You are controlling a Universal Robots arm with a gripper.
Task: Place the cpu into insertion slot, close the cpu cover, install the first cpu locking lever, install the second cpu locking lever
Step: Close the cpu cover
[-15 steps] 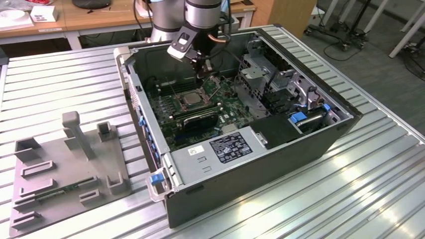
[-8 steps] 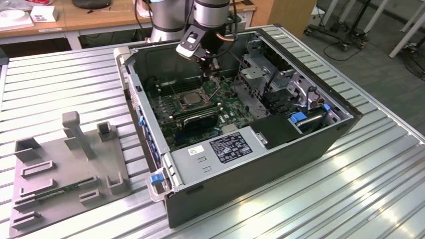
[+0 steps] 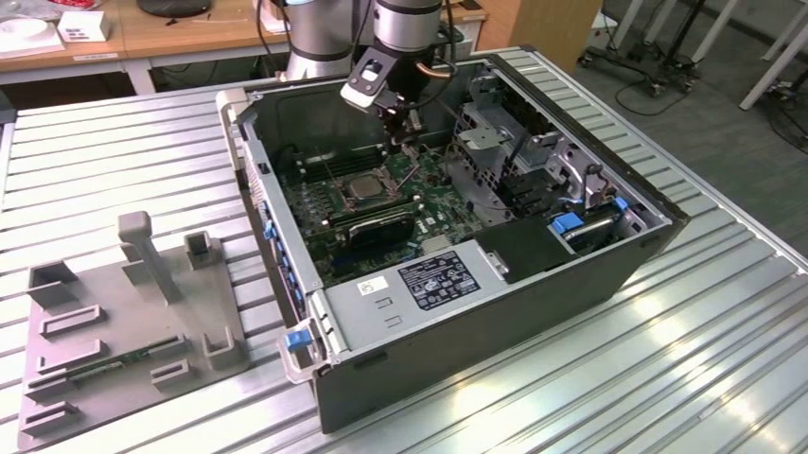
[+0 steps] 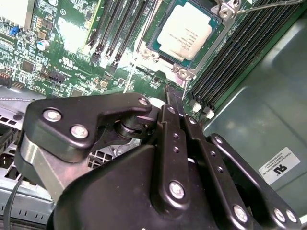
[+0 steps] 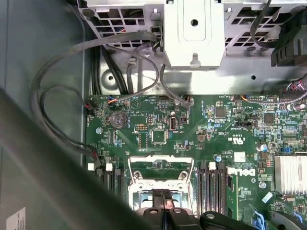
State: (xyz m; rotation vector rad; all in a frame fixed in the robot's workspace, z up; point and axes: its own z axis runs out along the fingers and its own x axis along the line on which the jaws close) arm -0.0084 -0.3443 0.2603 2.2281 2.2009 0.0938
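Gripper clenched, empty; cpu seated at its 7 o'clock, exterior view. I'd press cpu cover flat, slowly.

Bright, even light — glare streaks the ribbed table.

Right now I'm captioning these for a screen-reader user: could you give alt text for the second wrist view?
The silvery cpu sits in the insertion slot on a green circuit board, with long black memory slots on both sides. The black gripper, shut, reaches from the foreground toward the slot's nearest corner.
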